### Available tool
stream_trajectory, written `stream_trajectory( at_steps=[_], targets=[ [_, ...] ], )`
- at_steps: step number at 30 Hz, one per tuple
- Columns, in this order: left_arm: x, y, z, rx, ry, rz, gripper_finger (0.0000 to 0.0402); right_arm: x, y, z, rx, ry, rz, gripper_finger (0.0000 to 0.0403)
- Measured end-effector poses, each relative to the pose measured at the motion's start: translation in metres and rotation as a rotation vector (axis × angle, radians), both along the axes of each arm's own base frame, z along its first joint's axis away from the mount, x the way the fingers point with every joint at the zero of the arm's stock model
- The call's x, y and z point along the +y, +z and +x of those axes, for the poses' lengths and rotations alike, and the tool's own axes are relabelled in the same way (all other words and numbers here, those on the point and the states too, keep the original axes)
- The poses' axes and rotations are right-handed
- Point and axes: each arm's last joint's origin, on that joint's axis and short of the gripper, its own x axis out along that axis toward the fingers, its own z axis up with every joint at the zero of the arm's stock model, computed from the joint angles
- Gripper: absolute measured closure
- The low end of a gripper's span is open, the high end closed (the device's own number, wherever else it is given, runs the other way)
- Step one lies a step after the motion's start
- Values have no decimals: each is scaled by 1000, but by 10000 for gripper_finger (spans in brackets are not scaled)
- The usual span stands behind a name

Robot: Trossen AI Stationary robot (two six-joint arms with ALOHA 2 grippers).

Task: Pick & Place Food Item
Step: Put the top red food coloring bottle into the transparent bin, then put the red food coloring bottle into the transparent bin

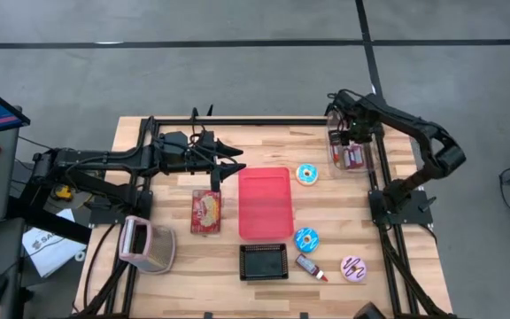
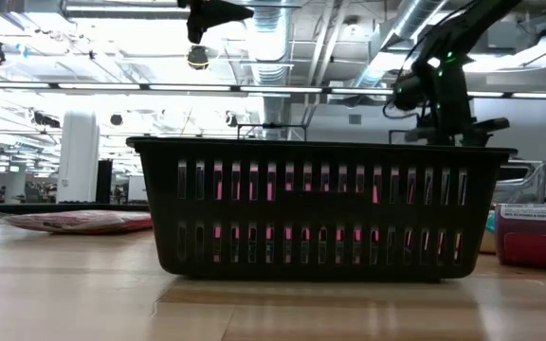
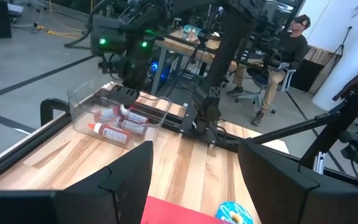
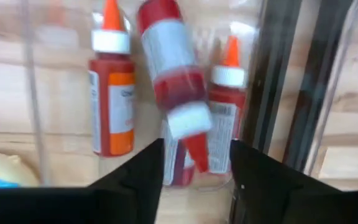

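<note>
A clear bin (image 1: 351, 152) stands at the table's far right, holding several red sauce bottles with white collars and orange nozzles (image 4: 110, 93). My right gripper (image 4: 196, 180) points down into the bin (image 3: 114, 118) and is open. One blurred red bottle (image 4: 173, 68) lies slanted over the others, and its nozzle (image 4: 197, 152) points into the gap between my fingers without touching them. My left gripper (image 1: 233, 164) hovers open above the table's far middle, just left of the pink tray (image 1: 264, 202), with nothing in it.
Blue-iced donuts (image 1: 306, 174) (image 1: 305, 237) and a pink one (image 1: 353, 268) lie right of the tray. One small bottle (image 1: 310, 266) lies beside a black basket (image 1: 263, 261). A red packet (image 1: 206, 213) lies left of the tray. A person sits beyond the table.
</note>
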Motion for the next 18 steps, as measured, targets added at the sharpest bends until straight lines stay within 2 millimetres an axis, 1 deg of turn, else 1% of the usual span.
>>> stream_trajectory(
  at_steps=[3,5,7,9,12,15,18],
  targets=[
    [0,0,0,-2,0,0,170,5,13,-4,-37,21,-49,198],
    [0,0,0,-1,0,5,170,11,23,-8,-64,22,-81,183],
    [0,0,0,-1,-1,7,170,20,34,-12,-98,33,-98,176],
    [0,0,0,0,-1,8,170,34,46,-13,-164,88,-102,175],
    [0,0,0,1,-1,9,170,67,63,-7,-289,269,-70,182],
    [0,0,0,4,-3,25,170,107,78,-1,-413,457,-19,197],
    [0,0,0,10,-4,32,170,148,87,2,-491,582,32,216]
  ],
)
